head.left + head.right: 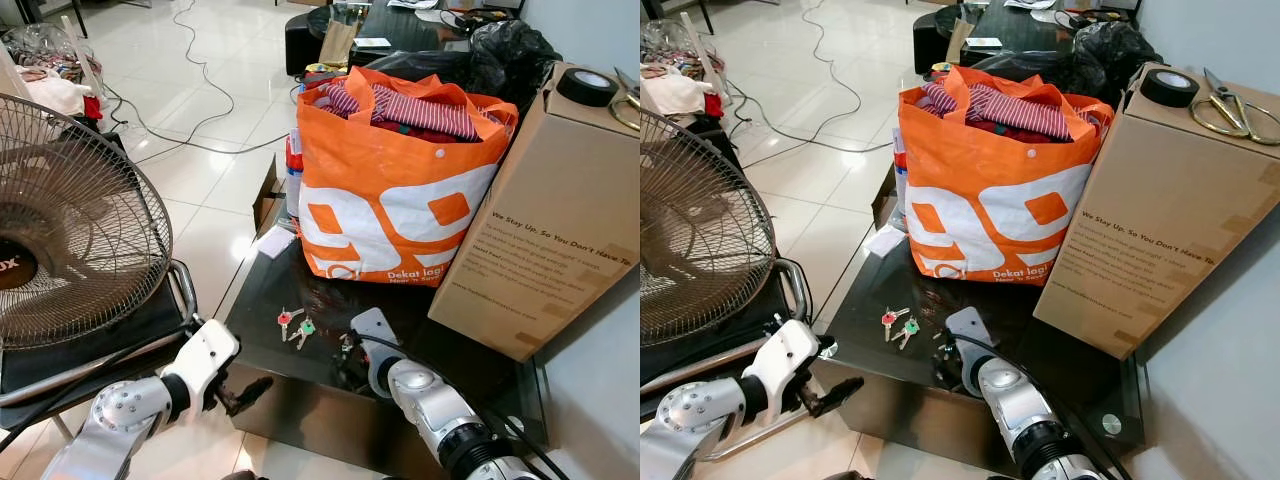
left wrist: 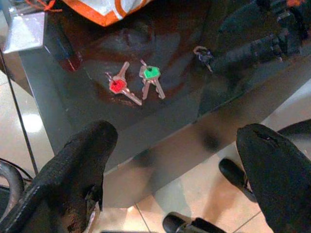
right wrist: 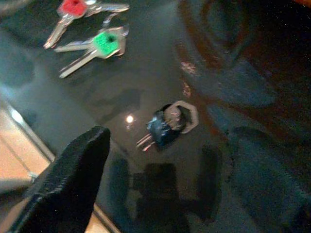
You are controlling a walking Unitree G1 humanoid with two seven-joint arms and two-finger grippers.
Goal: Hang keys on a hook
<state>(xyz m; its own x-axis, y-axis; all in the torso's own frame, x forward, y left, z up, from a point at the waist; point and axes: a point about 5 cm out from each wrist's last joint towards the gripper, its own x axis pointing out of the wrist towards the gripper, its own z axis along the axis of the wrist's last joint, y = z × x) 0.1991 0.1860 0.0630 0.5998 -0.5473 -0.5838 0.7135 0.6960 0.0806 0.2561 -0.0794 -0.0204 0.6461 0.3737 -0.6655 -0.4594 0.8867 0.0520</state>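
Keys (image 1: 296,326), red- and green-capped, flat on dark glass desk (image 1: 420,330), at 6 o'clock of orange bag (image 1: 390,190). Light, stiff, thin, slippery on glass; best pinched at ring or caps. Left end effector (image 1: 245,395) spread, off desk edge. Right end effector (image 1: 350,360) over desk, fingers' state cannot tell.

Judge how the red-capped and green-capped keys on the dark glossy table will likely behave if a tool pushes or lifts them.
The keys lie flat on the glossy table, so a push would probably slide them. They look thin and low, likely hard to pinch. Their several blades would probably dangle loosely once lifted.
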